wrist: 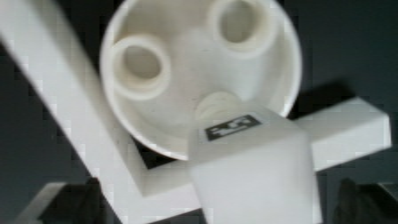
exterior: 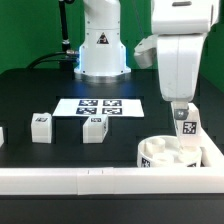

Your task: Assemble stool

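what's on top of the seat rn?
One tagged leg stands upright on the seat near its rim. Two holes beside it are empty. The leg hides the spot under it, so whether it sits in a hole cannot be seen.

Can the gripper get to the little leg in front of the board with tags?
Probably yes. That leg stands alone on the table with nothing over it or against it. The gripper is open above the seat, so it needs to rise clear of the leg there, then move across and down.
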`<state>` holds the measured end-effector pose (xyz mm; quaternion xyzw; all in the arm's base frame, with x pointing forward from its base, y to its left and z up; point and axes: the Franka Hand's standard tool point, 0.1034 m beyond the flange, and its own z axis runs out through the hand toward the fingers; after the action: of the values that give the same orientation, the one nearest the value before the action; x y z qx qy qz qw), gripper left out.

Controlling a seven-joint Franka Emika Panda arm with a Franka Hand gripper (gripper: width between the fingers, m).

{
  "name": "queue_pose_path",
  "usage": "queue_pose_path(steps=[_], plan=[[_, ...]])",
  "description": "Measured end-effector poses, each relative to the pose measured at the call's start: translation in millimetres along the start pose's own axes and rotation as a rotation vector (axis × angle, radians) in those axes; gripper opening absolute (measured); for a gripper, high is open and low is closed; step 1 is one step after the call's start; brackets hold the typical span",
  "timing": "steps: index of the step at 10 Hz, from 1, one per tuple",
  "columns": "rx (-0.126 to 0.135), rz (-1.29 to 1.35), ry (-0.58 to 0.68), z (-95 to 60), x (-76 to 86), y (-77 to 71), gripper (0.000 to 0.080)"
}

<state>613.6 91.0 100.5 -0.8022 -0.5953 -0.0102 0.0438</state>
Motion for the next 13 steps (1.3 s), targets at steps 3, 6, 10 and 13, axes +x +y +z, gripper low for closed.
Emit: queue_pose_path(steps=[3, 6, 10, 13], plan=[[-0.010, -0.305, -0.046, 0.6, -10.0, 4.0, 0.0649], [-0.005, -0.321, -0.037, 3.9, 4.6, -2.8, 0.0649], [0.006, -0.311, -0.033, 8.9, 9.3, -7.1, 0.0649], [0.009, -0.304, -0.033, 10.4, 5.2, -5.9, 0.0388]])
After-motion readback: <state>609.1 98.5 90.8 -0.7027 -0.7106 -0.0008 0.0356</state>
